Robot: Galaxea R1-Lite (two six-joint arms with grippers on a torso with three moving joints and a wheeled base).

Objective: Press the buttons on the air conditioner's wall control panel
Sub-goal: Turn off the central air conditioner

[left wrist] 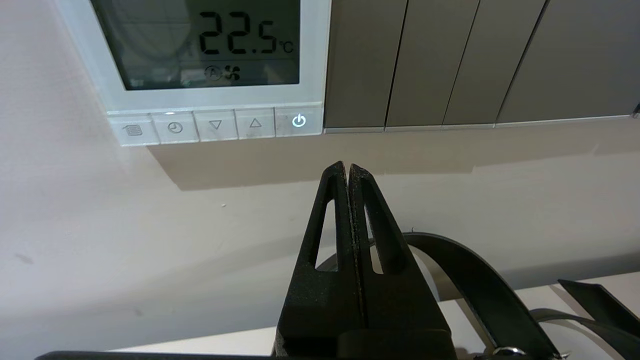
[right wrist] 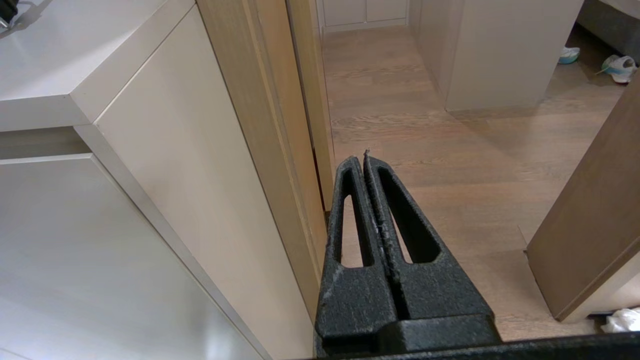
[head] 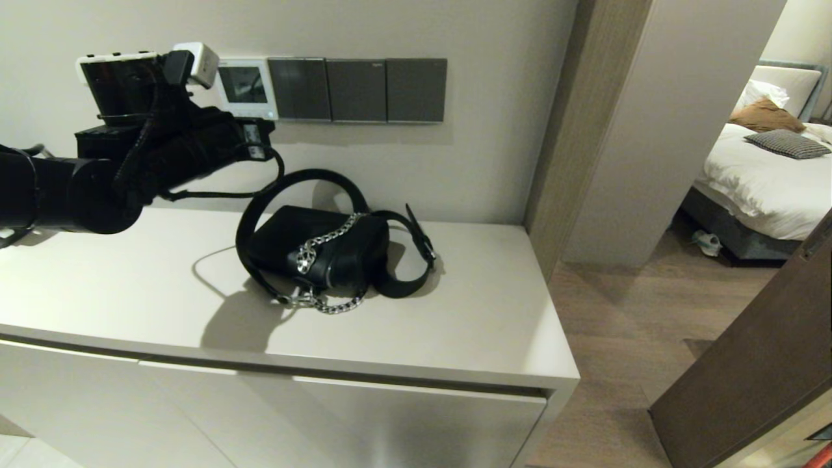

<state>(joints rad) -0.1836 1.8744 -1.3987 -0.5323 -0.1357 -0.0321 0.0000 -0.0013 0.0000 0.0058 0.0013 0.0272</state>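
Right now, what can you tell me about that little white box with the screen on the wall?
The wall control panel is a small square of white plastic, mounted flat on the wall, edge to edge with three dark grey switch plates. Its dim screen reads 22.5 °C above a fan symbol. Along its bottom edge runs a row of five buttons: menu, clock, down arrow, up arrow and a power key glowing blue. Nothing touches it; the left gripper, shut, hovers just below and to the right of the power key.

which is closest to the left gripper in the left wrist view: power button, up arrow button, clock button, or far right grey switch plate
Measured from the left gripper, jaws shut, just below the thermostat:
1. Power button, the lit one at the row's end by the switches, above and to the left of the tips.
2. Up arrow button, next one along.
3. Clock button, farther along the row.
4. Far right grey switch plate, farthest, on the opposite side.
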